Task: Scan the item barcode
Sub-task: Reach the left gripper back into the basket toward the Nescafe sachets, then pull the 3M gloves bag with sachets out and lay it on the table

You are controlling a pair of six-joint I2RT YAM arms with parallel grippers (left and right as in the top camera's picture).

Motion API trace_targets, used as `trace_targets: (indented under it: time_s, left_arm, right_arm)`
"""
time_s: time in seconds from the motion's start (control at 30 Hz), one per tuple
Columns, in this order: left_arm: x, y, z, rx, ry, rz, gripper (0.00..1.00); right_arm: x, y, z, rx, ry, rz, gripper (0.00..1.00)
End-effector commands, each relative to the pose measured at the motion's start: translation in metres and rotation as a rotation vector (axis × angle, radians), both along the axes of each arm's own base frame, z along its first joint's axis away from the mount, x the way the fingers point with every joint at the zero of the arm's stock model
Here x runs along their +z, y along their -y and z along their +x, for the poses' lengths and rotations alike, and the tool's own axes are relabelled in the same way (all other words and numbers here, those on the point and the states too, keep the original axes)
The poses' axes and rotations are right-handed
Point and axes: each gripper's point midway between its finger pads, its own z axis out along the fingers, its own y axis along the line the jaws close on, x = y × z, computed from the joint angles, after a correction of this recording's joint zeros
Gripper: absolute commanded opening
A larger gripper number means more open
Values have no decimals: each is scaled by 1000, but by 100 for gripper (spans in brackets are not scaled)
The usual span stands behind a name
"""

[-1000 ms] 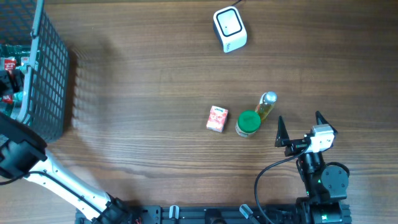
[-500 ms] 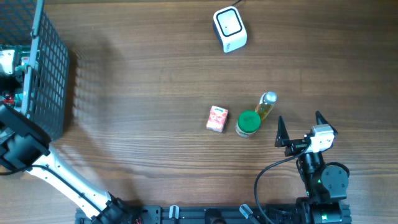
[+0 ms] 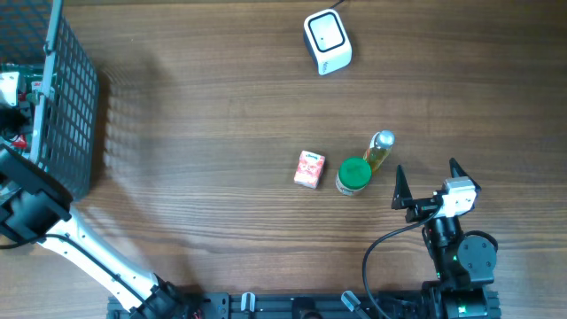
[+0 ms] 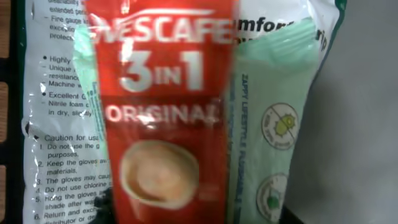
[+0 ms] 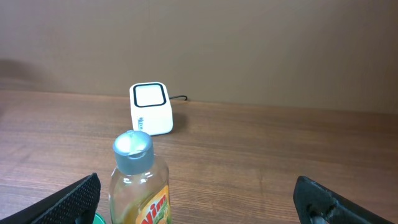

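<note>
Presently, left gripper: it is partly open, but you cannot tell whether it is closing. Packets fill your left wrist view and its fingers do not show clearly.
Left arm (image 3: 34, 211): it reaches from the near left edge towards the dark wire basket (image 3: 75, 106) at the far left of the wooden table (image 3: 204, 97).
Item: the red Nescafé 3 in 1 Original coffee sachet (image 4: 163, 106) stands upright, close up against your left wrist camera.
Behind the sachet: you see a pale green plastic packet (image 4: 277, 118) to its right and a white printed glove package (image 4: 53, 124) to its left.
Right gripper (image 3: 425, 168): your fingers are spread wide with nothing between them, raised at the near right of the table.
Scanner: the white box-shaped barcode scanner with a black-edged window (image 3: 328, 41) sits far and centre, well apart from the basket and from your right gripper.
Bottle: the clear bottle of yellow liquid with a silver-grey cap (image 3: 380, 150) stands upright just beyond your right gripper.
Jar: the green-lidded jar (image 3: 353, 175) sits just beside the bottle, on its near left.
Carton: the small pink carton (image 3: 309, 168) lies just left of the jar.
</note>
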Motion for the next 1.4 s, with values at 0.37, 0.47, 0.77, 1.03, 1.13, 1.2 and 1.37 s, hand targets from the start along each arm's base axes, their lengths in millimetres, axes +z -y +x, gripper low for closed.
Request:
trace_targets:
  time_s: [0.37, 0.47, 0.77, 1.03, 1.13, 1.2, 1.37]
  left_arm:
    - [195, 1, 9, 261, 380, 98, 20]
    - [275, 15, -4, 272, 523, 167, 20]
    - [435, 130, -49, 233, 841, 173, 20]
    - [375, 300, -67, 124, 535, -135, 16]
    - [322, 342, -59, 54, 370, -149, 15]
    - [270, 373, -58, -7, 240, -153, 15]
    - [152, 421, -63, -80, 92, -56, 16]
  right_arm:
    - [1, 3, 0, -16, 5, 1, 100]
    - [1, 3, 0, -16, 5, 1, 100]
    - [1, 3, 0, -16, 5, 1, 100]
    - [1, 3, 0, -16, 5, 1, 100]
    - [1, 3, 0, -16, 5, 0, 100]
    - [1, 3, 0, -16, 5, 1, 100]
    - [1, 3, 0, -16, 5, 1, 100]
